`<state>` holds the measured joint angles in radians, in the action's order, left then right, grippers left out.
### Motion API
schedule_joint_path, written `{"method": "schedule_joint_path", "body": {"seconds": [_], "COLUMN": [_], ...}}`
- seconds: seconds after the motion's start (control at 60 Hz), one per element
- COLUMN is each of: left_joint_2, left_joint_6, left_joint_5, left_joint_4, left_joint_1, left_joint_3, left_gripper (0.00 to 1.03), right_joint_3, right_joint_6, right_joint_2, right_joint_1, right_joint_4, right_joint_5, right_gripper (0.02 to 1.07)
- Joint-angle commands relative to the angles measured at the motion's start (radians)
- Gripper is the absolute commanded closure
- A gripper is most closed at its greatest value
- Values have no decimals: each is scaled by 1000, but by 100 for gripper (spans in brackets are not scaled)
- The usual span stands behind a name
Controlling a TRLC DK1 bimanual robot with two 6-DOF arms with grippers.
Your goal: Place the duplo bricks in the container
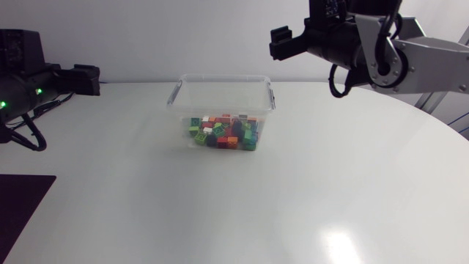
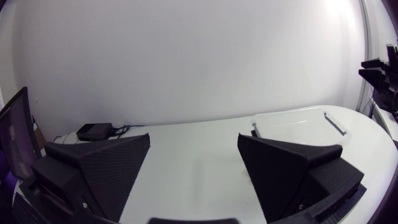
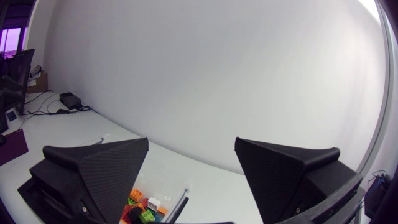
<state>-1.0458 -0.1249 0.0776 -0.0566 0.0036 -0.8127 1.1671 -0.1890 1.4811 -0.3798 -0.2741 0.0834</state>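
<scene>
A clear plastic container [image 1: 222, 94] stands on the white table, behind its middle. Inside lie several duplo bricks [image 1: 223, 132] in green, red, orange and dark colours. My right gripper [image 1: 281, 42] hangs high above the table, to the right of the container, its fingers open with nothing between them. The right wrist view looks mostly at the wall, with the bricks [image 3: 144, 208] in the container at its bottom edge. My left gripper [image 1: 86, 78] hangs above the table's far left edge, open and empty. Ahead of it in the left wrist view stands the container [image 2: 298, 121].
A dark mat [image 1: 18, 209] lies at the table's front left corner. Black cables [image 1: 29, 136] loop by my left arm's base. A small black box [image 2: 94, 131] with cables sits at the table's far edge in the left wrist view.
</scene>
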Motion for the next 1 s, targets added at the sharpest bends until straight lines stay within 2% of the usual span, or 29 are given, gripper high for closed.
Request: {"method": "schedule_joint_path", "body": {"seconds": [0.0, 0.317, 0.483, 0.717, 0.983], "left_joint_2": [49, 179, 244, 349, 598], "left_joint_6": [1, -32, -32, -38, -61], "left_joint_5": [4, -10, -82, -95, -98], "left_joint_4": [-38, -124, -127, -120, -52], "left_joint_1": [35, 150, 216, 216, 210], "left_joint_3": [61, 201, 248, 314, 457], "left_gripper": [5, 5, 5, 5, 6], "right_joint_3": [-86, -394, -538, -690, -822], "right_joint_6": [-27, -56, -58, -64, -90], "right_joint_2": [-56, -324, -496, -708, -958], "right_joint_1": [24, 167, 228, 315, 343], "right_joint_4": [-20, -86, -86, -27, 58], "right_joint_5": [19, 73, 82, 76, 58], "right_gripper": [7, 7, 7, 7, 7]}}
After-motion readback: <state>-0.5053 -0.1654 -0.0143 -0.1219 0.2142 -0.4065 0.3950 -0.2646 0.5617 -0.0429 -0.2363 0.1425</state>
